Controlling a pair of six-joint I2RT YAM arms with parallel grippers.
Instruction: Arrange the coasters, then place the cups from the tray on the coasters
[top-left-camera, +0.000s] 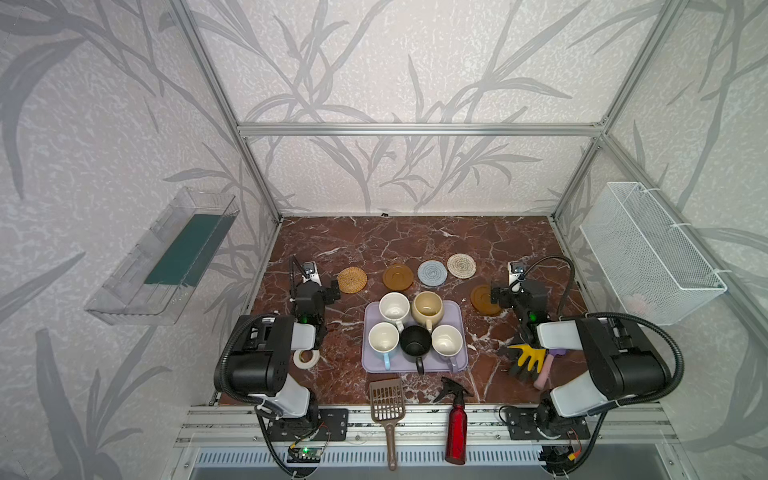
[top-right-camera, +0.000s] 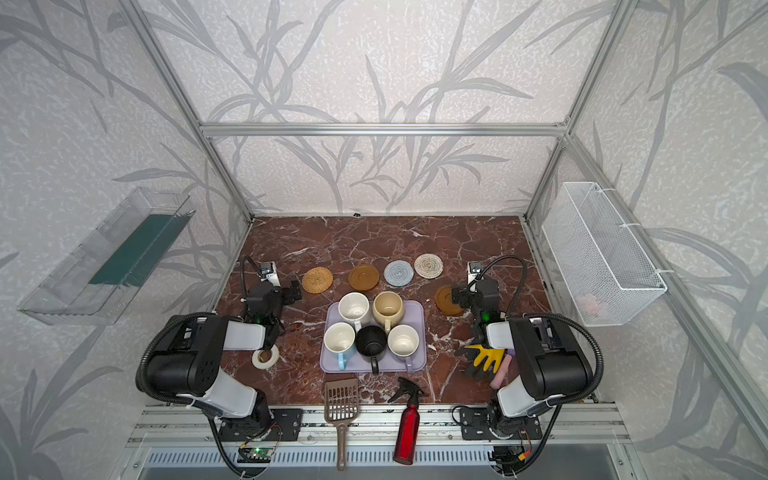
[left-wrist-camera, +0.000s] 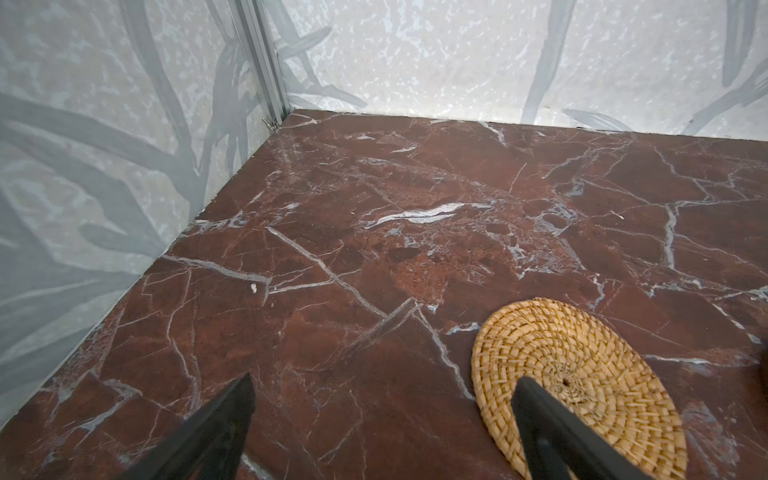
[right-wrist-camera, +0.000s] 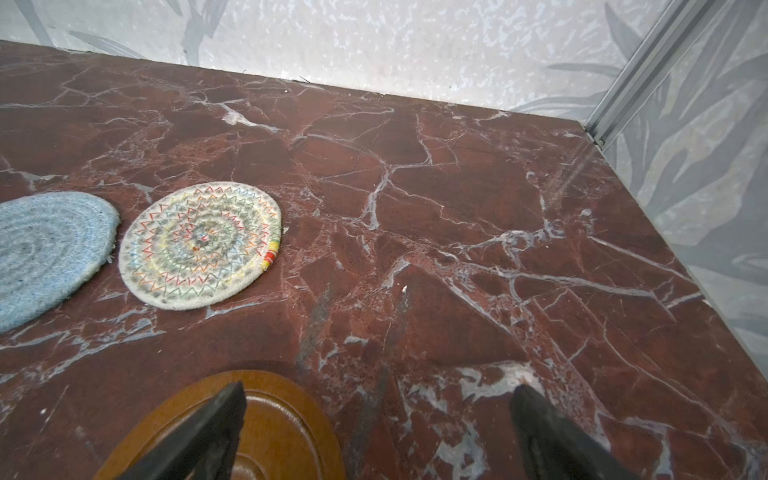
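Lavender tray (top-left-camera: 454, 315) with five cups (top-left-camera: 415, 341), left gripper (left-wrist-camera: 386, 386) and right gripper (right-wrist-camera: 380, 388) jaws spread, empty

Woven rattan coaster (left-wrist-camera: 582, 382), coiled-rope coaster (right-wrist-camera: 199, 245), smooth glossy brown coaster (right-wrist-camera: 274, 432), veined marble-look tabletop (left-wrist-camera: 415, 249).

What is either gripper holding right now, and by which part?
Nothing. The left gripper is open near the rattan coaster, the right gripper open near an amber coaster; neither grips anything.
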